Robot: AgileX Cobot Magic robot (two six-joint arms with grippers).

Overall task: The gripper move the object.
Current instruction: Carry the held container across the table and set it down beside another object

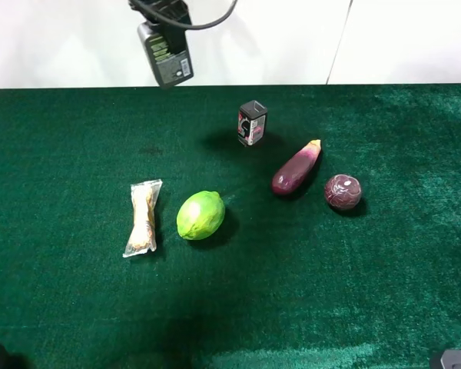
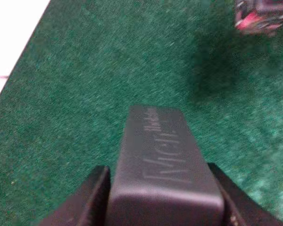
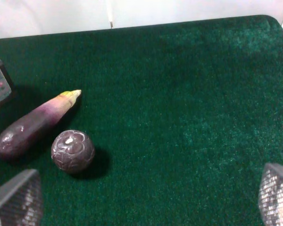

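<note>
in the left wrist view the bottle is cropped by the picture's edge. the left fingers are seen only as dark slivers on either side of it, and the black can — blurred — is clipped by the edge. in the high view the left arm is cut off at the top, the bottle's cap end is hidden in the grip, and its label print is too small to be read. of the right fingers only the tips are shown — the rest is cropped.
</note>
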